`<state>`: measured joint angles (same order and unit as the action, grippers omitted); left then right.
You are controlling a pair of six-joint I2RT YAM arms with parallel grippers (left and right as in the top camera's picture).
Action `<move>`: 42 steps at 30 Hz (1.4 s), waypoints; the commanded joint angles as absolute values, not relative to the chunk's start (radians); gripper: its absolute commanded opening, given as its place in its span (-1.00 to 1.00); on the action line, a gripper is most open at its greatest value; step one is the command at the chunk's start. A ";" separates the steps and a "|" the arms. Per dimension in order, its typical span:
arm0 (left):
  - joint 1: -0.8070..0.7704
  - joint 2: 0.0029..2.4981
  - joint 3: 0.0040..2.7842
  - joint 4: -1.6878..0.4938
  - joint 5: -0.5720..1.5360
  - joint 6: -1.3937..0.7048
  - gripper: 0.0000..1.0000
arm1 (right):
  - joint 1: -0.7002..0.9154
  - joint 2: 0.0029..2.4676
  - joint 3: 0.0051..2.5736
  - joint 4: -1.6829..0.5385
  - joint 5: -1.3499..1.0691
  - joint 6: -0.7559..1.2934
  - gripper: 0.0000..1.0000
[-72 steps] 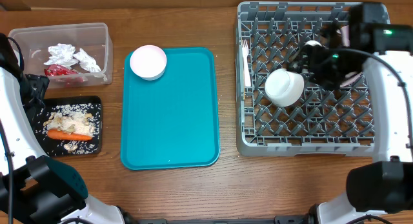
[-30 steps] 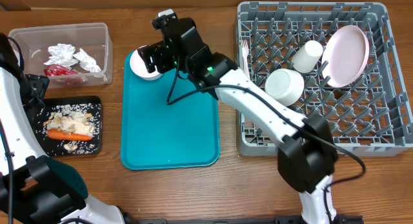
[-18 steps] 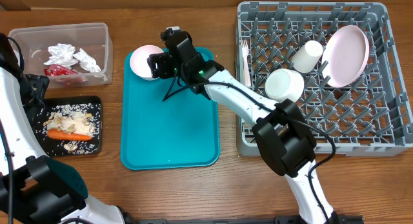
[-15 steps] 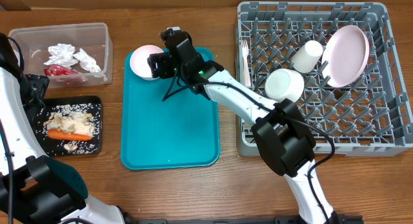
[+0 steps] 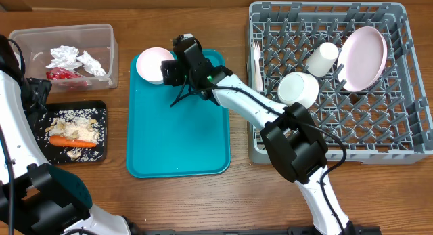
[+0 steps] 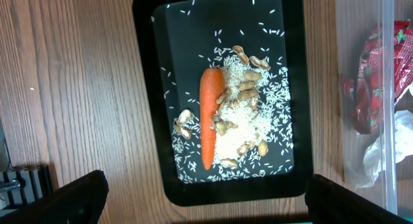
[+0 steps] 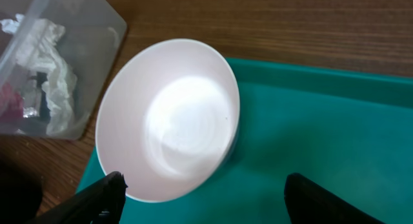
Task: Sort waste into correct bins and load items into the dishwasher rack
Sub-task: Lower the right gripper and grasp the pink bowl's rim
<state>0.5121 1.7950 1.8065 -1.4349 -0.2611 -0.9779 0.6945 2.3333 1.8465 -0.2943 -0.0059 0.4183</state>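
A white bowl [image 5: 153, 63] sits upright on the far left corner of the teal tray [image 5: 179, 133]. My right gripper [image 5: 169, 69] hovers at its right rim. In the right wrist view the bowl [image 7: 169, 121] lies just ahead of the open right gripper [image 7: 213, 201], with nothing between the fingers. The dishwasher rack [image 5: 399, 137] holds a plate [image 5: 362, 57], a cup [image 5: 322, 58], an upturned bowl [image 5: 298, 90] and a fork [image 5: 257, 59]. My left gripper [image 6: 206, 198] is open above the black tray [image 6: 148, 88], where a carrot [image 6: 209, 114] and rice [image 6: 248, 127] lie.
The clear tub [image 5: 101, 35] at the far left holds crumpled napkins [image 5: 67, 57] and a red wrapper [image 5: 61, 74]. The black tray [image 5: 101, 110] sits just in front of it. Bare wood separates the teal tray from the rack.
The right arm left the rack and swung over to the bowl on the teal tray. Over the last second it settled lower beside the bowl's rim. The left arm stayed put.
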 commanded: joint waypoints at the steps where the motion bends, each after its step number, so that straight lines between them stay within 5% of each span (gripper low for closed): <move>1: 0.508 1.778 1.802 -1.434 -0.261 -0.999 1.00 | 0.695 2.350 1.859 -0.323 0.010 0.424 0.64; 24: 0.508 1.778 1.802 -1.434 -0.261 -0.999 0.99 | 0.695 2.347 2.164 -0.863 0.013 0.424 0.65; 42: 0.508 1.778 1.802 -1.434 -0.261 -0.999 0.99 | 0.691 2.429 2.178 -0.715 0.112 0.435 0.54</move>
